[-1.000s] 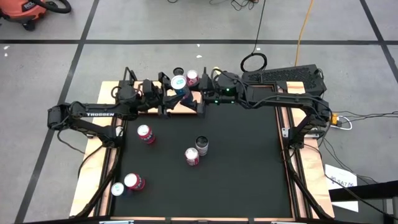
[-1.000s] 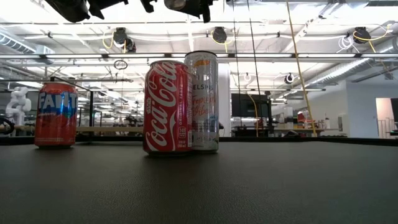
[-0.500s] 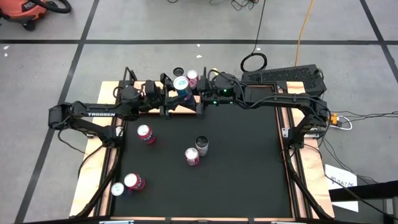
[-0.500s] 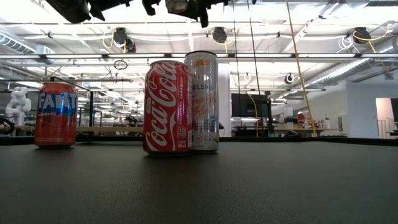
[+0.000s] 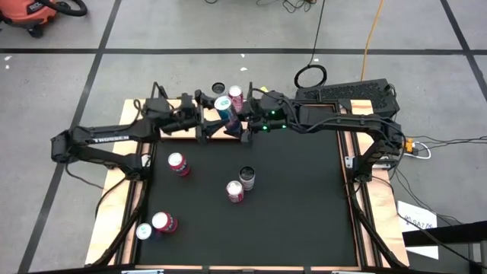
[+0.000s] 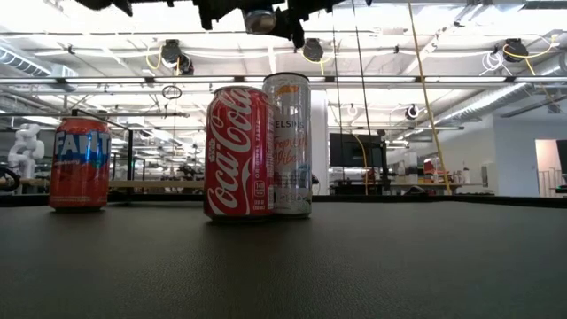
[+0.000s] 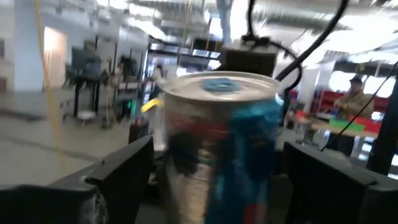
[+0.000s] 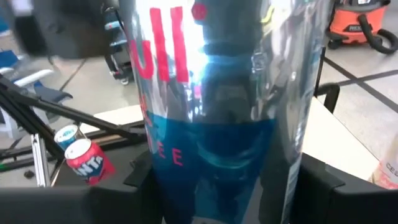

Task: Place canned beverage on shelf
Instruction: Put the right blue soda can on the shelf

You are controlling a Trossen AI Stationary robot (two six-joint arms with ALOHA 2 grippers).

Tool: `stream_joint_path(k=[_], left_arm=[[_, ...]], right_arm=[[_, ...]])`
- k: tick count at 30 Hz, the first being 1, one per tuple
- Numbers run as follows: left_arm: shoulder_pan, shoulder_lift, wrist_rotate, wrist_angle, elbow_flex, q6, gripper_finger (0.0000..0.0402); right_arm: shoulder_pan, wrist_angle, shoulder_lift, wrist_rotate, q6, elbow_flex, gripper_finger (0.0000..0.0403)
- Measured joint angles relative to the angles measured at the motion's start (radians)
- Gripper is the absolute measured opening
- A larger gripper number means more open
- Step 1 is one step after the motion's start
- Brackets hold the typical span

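My arms: two, dark, jointed, tubular. Left arm [image 5: 106, 137], left of frame, bears white lettering along its forearm. Right arm [image 5: 342, 122], upper right, shows small green lights near its wrist. Fingers black, blocky.

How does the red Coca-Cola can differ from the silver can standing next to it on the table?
The Coca-Cola can is red and shorter; the silver can is pale metallic and taller. From above, the Coca-Cola can has a pinkish lid and the silver can a dark one. Both stand upright, side by side on the black table.
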Motion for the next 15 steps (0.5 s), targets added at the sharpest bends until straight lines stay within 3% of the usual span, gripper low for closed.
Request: stream_joint_path(k=[11,15], left_arm=[[0.045,0.016,0.103,-0.324,0.217,0.001,0.0365],[0.045,0.030,0.104,-0.348,0.236,0.000,0.0363]], right_arm=[[0.000,-0.002,-0.009,-0.006,-0.040,0.000,0.0225],[0.000,-0.002,-0.009,-0.007,-0.046,0.000,0.0225]])
